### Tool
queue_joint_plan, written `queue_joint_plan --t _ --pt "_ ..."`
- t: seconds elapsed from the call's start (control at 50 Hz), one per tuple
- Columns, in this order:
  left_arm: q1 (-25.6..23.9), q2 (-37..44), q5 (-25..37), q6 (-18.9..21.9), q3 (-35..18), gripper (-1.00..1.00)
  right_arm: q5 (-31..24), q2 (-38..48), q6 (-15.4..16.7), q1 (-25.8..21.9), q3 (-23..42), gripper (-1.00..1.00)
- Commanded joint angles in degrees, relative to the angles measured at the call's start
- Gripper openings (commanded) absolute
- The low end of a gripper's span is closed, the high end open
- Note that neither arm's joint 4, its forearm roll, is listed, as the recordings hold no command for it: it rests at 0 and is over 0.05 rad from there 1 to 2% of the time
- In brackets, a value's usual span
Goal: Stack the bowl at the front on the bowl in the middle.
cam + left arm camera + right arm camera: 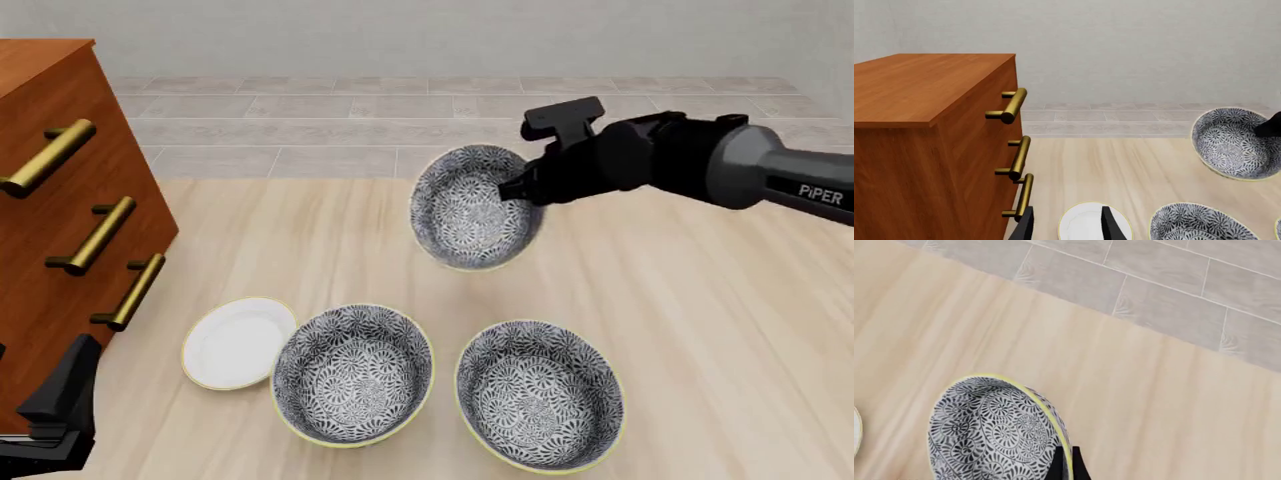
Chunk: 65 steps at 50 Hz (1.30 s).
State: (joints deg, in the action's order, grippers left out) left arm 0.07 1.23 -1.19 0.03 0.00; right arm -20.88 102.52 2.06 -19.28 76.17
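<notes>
My right gripper (518,188) is shut on the rim of a grey-and-white floral bowl (470,208) and holds it in the air, tilted with its opening toward the front. In the right wrist view the dark fingers (1056,465) pinch the yellowish rim of this bowl (991,435). Two identical bowls rest on the table: the right one (541,392) lies nearest the front edge, the left one (354,372) sits beside it. I cannot tell which of the three is the bowl at the front or the bowl in the middle. My left gripper (1067,227) hangs open and empty at the front left.
A flat white plate (238,342) lies left of the two resting bowls. A wooden drawer cabinet (54,220) with brass handles (91,236) stands at the table's left. The left gripper (60,400) sits low beside it. Tiled floor lies beyond the table's far edge.
</notes>
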Motion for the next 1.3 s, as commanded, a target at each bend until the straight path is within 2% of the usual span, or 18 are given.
queue_joint_plan --t 0.02,0.5,0.82,1.3 --pt "-0.06 -0.17 0.25 0.01 -0.07 1.00 -2.83 -3.01 0.50 0.15 1.90 -1.00" --pt "-0.05 -0.16 0.25 0.01 -0.07 1.00 -5.48 -8.77 -0.58 -2.71 -0.04 -1.00" --pt "-0.06 -0.15 0.24 0.01 -0.07 1.00 -6.04 -14.31 -3.17 -7.28 -3.34 -1.00" --pt "-0.06 -0.15 0.24 0.01 -0.07 1.00 -6.35 -18.42 -4.36 -12.99 -6.64 -1.00"
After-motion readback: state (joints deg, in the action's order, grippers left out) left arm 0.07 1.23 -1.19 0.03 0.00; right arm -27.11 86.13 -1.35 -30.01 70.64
